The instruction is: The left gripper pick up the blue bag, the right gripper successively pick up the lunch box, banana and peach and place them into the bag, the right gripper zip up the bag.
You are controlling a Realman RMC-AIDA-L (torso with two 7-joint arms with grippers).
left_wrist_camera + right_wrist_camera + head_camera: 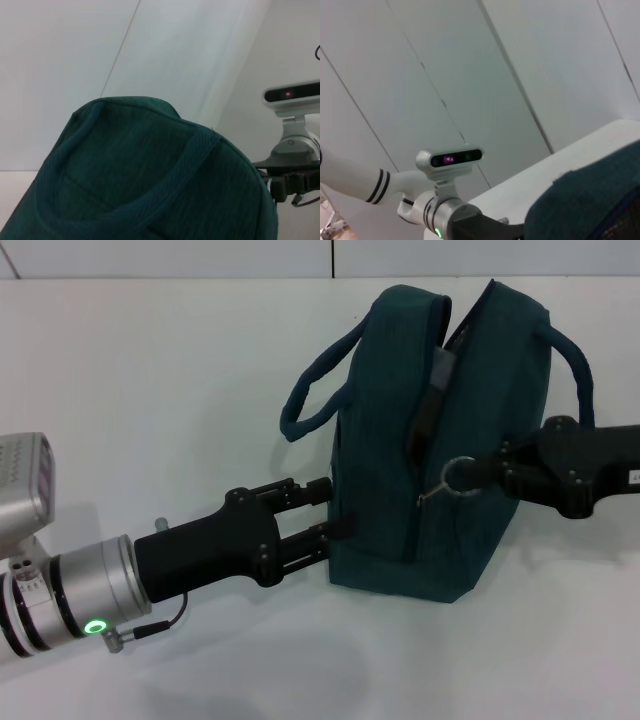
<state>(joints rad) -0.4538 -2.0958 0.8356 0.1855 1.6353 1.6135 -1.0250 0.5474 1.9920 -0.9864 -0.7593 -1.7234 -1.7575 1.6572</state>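
Note:
The blue bag [385, 450] stands upright on the white table, its two loop handles hanging to either side. Its zipper gapes open along the top and is closed lower down the side facing me. My left gripper [335, 510] is part open against the bag's lower left side. My right gripper [492, 473] comes in from the right and is shut on the silver ring pull [461, 476] of the zipper. The bag fills the lower part of the left wrist view [150, 190] and a corner of the right wrist view [595, 200]. The lunch box, banana and peach are out of view; only a grey shape [441, 368] shows inside the opening.
The white table [150, 390] runs to a pale wall at the back. The right arm and its camera [292, 95] show beyond the bag in the left wrist view. The left arm's camera [450, 158] shows in the right wrist view.

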